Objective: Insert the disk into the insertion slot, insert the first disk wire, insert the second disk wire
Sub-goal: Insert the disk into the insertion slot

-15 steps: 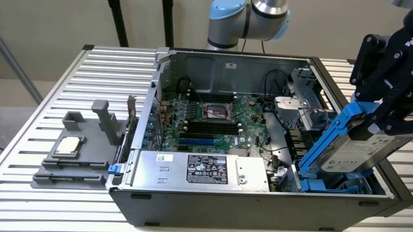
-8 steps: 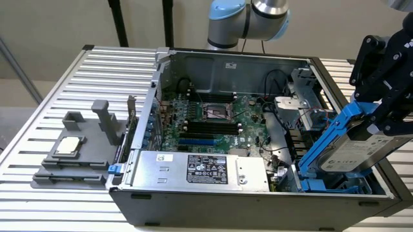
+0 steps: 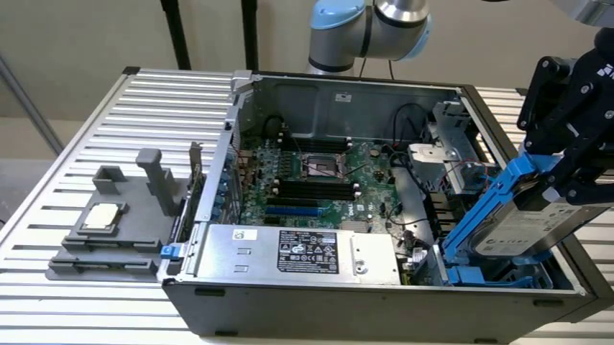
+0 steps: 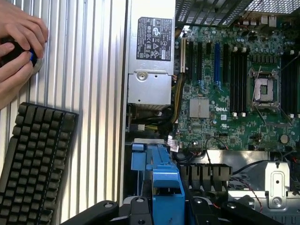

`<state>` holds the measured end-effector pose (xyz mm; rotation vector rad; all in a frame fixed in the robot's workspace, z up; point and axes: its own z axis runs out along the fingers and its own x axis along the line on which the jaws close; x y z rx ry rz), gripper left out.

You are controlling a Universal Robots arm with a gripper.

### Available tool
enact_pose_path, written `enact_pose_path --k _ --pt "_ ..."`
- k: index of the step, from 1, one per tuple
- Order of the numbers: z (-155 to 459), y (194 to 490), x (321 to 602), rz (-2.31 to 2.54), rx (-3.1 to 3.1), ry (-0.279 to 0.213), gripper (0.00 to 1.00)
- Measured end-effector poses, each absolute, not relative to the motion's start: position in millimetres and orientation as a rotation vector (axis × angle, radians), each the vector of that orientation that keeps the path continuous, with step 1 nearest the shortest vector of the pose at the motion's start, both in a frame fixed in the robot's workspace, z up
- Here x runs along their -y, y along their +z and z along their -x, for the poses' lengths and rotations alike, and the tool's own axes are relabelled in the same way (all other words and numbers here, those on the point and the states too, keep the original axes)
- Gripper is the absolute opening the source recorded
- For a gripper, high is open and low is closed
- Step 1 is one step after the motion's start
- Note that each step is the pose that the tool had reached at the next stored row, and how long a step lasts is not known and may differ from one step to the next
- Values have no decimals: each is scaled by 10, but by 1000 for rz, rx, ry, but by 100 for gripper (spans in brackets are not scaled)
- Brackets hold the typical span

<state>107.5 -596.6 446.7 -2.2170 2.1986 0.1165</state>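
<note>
in the exterior view an open computer case (image 3: 240, 316) lies on a slatted metal worktop (image 3: 144, 115), with the robot arm (image 3: 369, 29) rising behind it. the tool (image 3: 561, 183) hangs over the end of the case at the exterior view's right, clenched on the upper end of the disk (image 3: 528, 226). the disk is off the worktop and steeply tilted, its white label facing outward and its blue carrier frame (image 3: 479, 208) running down toward the insertion slot (image 3: 499, 272). its lower end sits at the blue latch tabs of the slot's mouth; whether it touches them i cannot tell. the green motherboard (image 3: 317, 180) fills the middle of the case, and a silver power supply (image 3: 298, 251) with a black-and-white label lies along the near wall. at the exterior view's left a grey fixture (image 3: 111, 237) rests on the worktop, right beside the case. in the wrist view the blue carrier frame (image 4: 161, 187) sits between the tool's black fingers (image 4: 220, 211), with the power supply (image 4: 150, 84) and motherboard (image 4: 234, 84) beyond it. beside the case, on the worktop, lie a black keyboard (image 4: 33, 164) and a person's hand (image 4: 18, 47) cupped over a small dark object.
</note>
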Motion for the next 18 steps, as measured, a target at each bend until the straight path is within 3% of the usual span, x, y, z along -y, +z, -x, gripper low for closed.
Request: enact_pose_path --k 18 --pt "-1088 4412 6000 2213 -2194 125 32"
